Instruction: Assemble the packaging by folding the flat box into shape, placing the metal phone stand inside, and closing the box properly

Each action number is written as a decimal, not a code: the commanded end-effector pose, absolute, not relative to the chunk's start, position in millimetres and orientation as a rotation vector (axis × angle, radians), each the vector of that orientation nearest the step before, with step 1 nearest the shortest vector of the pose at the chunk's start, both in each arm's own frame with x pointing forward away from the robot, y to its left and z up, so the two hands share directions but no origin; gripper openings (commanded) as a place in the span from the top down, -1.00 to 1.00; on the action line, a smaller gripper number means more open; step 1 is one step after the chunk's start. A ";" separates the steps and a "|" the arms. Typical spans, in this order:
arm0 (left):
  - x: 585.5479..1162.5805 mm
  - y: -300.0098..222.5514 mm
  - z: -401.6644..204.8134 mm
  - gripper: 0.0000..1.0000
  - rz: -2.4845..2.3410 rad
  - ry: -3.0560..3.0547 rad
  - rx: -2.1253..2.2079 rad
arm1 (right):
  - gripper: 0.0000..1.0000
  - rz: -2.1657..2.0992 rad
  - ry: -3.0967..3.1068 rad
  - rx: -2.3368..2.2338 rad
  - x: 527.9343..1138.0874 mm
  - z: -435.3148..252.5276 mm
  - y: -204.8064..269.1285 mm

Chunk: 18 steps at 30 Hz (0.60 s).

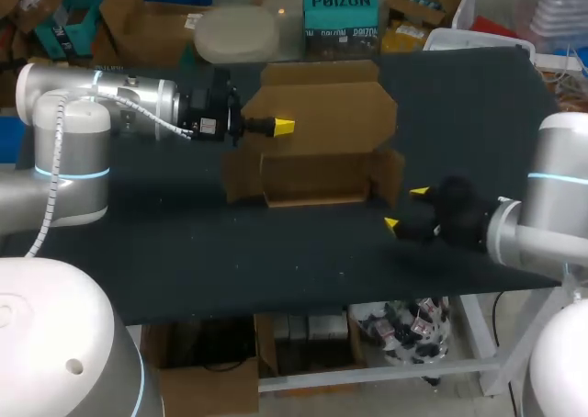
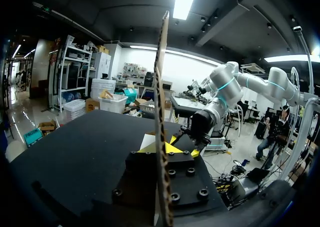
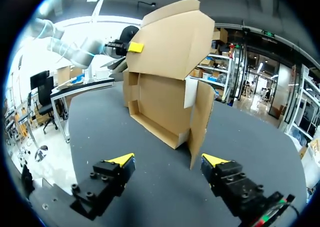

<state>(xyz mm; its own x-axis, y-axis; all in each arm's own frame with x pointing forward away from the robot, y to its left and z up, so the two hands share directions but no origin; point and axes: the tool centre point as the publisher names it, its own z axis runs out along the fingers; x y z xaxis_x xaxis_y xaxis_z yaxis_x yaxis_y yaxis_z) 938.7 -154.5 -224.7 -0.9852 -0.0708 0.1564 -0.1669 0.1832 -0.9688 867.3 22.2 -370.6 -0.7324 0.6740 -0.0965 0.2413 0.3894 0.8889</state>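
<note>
Right gripper (image 3: 168, 160), fingers spread wide, faces the upright side flap (image 3: 200, 122) of the box (image 3: 160, 104) just ahead. Left gripper (image 2: 164, 148) apparently pinches the raised lid (image 2: 160, 82) edge-on.

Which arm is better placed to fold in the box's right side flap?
Right: the open right gripper sits just beside that flap, while the left gripper is clamped on the raised lid.

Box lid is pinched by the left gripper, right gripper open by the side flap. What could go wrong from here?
The left gripper grips the lid only near one edge, so it could slip or drag the box along. The side flap stands loose just ahead of the open right gripper; a push could crease it or shove the box.
</note>
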 end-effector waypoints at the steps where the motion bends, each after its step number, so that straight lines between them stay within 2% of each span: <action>1: 939.3 -153.4 -227.2 1.00 1.942 -2.356 0.233 | -0.80 1.324 2.211 0.777 863.2 -365.6 7.4; 6: 939.3 -153.4 -227.2 1.00 1.942 -2.356 0.233 | -0.91 1.333 2.230 0.771 862.8 -360.8 -3.1; 18: 939.3 -153.4 -227.2 1.00 1.942 -2.356 0.233 | -0.89 1.395 2.263 0.720 851.1 -350.8 -27.6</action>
<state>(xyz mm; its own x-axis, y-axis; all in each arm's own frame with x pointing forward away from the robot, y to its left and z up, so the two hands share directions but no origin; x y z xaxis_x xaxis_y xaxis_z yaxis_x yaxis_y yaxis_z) 938.8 -154.5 -224.7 -0.9851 -0.0708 0.1564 -0.1670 0.1832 -0.9688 859.2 -14.5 -356.9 -0.7614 0.6430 -0.0819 0.2269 0.3828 0.8955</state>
